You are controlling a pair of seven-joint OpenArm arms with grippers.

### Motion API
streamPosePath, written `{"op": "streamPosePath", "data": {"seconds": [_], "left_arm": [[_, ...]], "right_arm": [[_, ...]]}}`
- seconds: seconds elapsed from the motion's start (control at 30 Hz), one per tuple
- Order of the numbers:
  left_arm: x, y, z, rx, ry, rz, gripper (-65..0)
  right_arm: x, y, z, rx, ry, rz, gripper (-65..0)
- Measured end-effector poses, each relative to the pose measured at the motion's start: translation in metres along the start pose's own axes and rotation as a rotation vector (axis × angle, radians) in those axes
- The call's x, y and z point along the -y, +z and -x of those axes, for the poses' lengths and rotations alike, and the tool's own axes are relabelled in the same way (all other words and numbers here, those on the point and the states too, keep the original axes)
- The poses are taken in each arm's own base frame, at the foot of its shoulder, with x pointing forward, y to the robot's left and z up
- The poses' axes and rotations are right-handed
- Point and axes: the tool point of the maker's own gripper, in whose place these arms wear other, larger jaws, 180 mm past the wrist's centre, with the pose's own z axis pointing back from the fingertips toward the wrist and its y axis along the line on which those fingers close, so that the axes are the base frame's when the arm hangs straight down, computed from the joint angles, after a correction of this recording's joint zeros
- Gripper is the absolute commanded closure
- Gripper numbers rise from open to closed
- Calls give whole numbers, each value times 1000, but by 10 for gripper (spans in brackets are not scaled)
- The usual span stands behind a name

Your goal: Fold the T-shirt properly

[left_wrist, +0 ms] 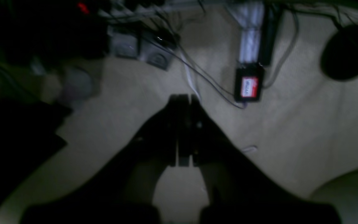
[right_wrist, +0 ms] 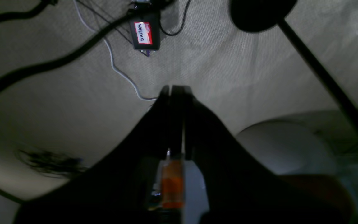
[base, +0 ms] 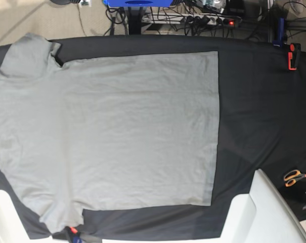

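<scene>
The T-shirt (base: 117,136) is lying spread flat on the large black cloth (base: 259,101) that is covering the table, taking up the left and middle of the base view while the right part of the cloth is staying bare. It is showing as a plain light grey, soft-looking garment with faint shallow wrinkles running across its body. Its straight hem is lying toward the right side of the table, running from the far edge toward the near edge, and its two short sleeves are pointing outward at the left, one reaching toward the far left corner and the other toward the near left corner, where it is hanging close to the cloth's edge. The neck end is running out of the picture at the left, so the collar is not showing. Orange-handled scissors (base: 294,177) are resting on the cloth near the right edge, well apart from the shirt, and an orange clamp (base: 293,55) is sitting at the far right corner. Neither arm is appearing in the base view. In the wrist views both are hanging over pale carpet with cables, away from the shirt: the left gripper (left_wrist: 183,101) is clenched with its jaws pressed together and nothing between them, and the right gripper (right_wrist: 176,91) is likewise clenched and empty
</scene>
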Motion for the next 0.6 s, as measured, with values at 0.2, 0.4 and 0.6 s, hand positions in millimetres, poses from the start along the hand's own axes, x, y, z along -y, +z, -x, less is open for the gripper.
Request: {"op": "streamPosePath", "data": {"seconds": [0.2, 0.4, 0.6], "left_arm": [[-21, 22, -16, 111, -46, -23, 0], [-14, 55, -46, 253, -59, -5, 0], [-55, 106, -97, 432, -51, -105, 0]], "right_arm": [[53, 47, -22, 129, -110, 104, 0], [63, 92, -30, 204, -108, 126, 0], [93, 140, -54, 350, -241, 172, 0]]}}
